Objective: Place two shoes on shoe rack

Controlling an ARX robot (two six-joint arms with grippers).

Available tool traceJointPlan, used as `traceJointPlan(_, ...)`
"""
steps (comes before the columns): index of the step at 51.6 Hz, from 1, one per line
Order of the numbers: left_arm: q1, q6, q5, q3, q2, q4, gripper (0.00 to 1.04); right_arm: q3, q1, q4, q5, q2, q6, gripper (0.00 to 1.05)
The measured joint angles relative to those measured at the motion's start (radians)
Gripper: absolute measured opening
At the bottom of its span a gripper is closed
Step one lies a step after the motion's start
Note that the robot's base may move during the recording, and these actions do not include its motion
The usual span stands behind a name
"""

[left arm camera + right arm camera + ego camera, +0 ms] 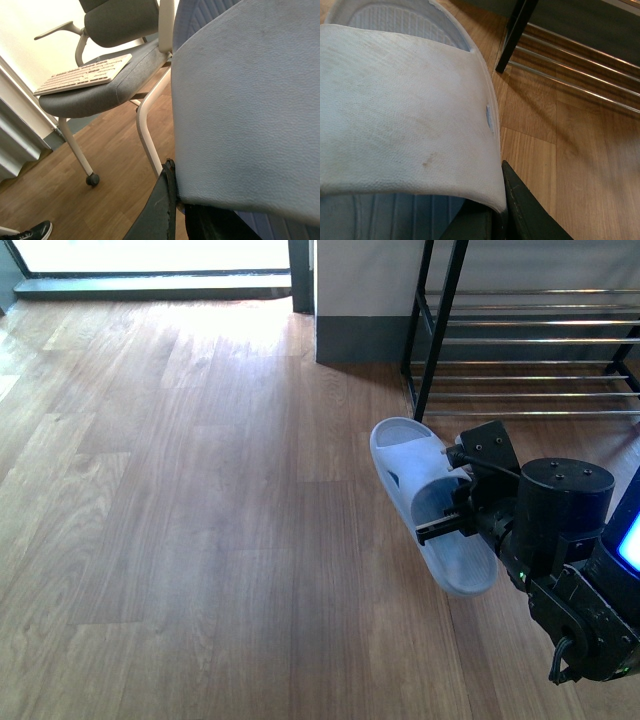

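The shoes here are slide sandals. In the front view a pale blue slide sandal (420, 480) hangs above the wood floor, its strap pinched by my right gripper (445, 525). The shoe rack (520, 340), black frame with chrome rods, stands just behind it at the right. The right wrist view shows the same sandal strap (400, 110) in the right gripper (497, 210), with the rack's rods (570, 55) close beyond. My left gripper (177, 200) is shut on the strap of a blue slide sandal (250, 100); this arm is outside the front view.
A grey office chair (100, 90) with a keyboard (82, 75) on its seat stands near the left gripper. A black sneaker (35, 232) lies on the floor below it. A wall with a grey baseboard (360, 340) runs left of the rack.
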Motion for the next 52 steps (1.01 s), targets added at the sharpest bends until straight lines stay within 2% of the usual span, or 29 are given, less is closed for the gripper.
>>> traceJointPlan(32, 0.000, 0.000, 0.000, 0.000, 0.000, 0.000, 0.02, -0.020, 0.003, -0.023, 0.008, -0.020, -0.003, 0.02)
traceJointPlan(33, 0.000, 0.000, 0.000, 0.000, 0.000, 0.000, 0.02, -0.041, 0.007, -0.059, 0.023, -0.043, -0.008, 0.01)
traceJointPlan(35, 0.000, 0.000, -0.001, 0.000, 0.000, 0.000, 0.02, -0.141, 0.028, -0.247, 0.096, -0.150, -0.019, 0.01)
traceJointPlan(36, 0.000, 0.001, -0.002, 0.000, 0.000, 0.000, 0.02, -0.163, 0.034, -0.278, 0.107, -0.171, -0.024, 0.01)
traceJointPlan(37, 0.000, 0.000, -0.001, 0.000, 0.000, 0.000, 0.02, -0.245, 0.055, -0.390, 0.132, -0.252, -0.032, 0.01)
traceJointPlan(41, 0.000, 0.001, 0.000, 0.000, 0.000, 0.000, 0.02, -0.494, 0.117, -0.735, 0.123, -0.553, -0.056, 0.01)
traceJointPlan(43, 0.000, 0.001, 0.001, 0.000, 0.000, 0.000, 0.02, -0.542, 0.132, -0.809, 0.121, -0.628, -0.063, 0.01)
traceJointPlan(44, 0.000, 0.001, 0.000, 0.000, 0.000, 0.000, 0.02, -0.592, 0.147, -0.899, 0.119, -0.722, -0.064, 0.01)
traceJointPlan(48, 0.000, 0.001, -0.002, 0.000, 0.000, 0.000, 0.02, -0.649, 0.177, -1.179, 0.101, -1.044, -0.066, 0.01)
traceJointPlan(52, 0.000, 0.001, -0.002, 0.000, 0.000, 0.000, 0.02, -0.628, 0.192, -1.339, 0.132, -1.279, -0.069, 0.01)
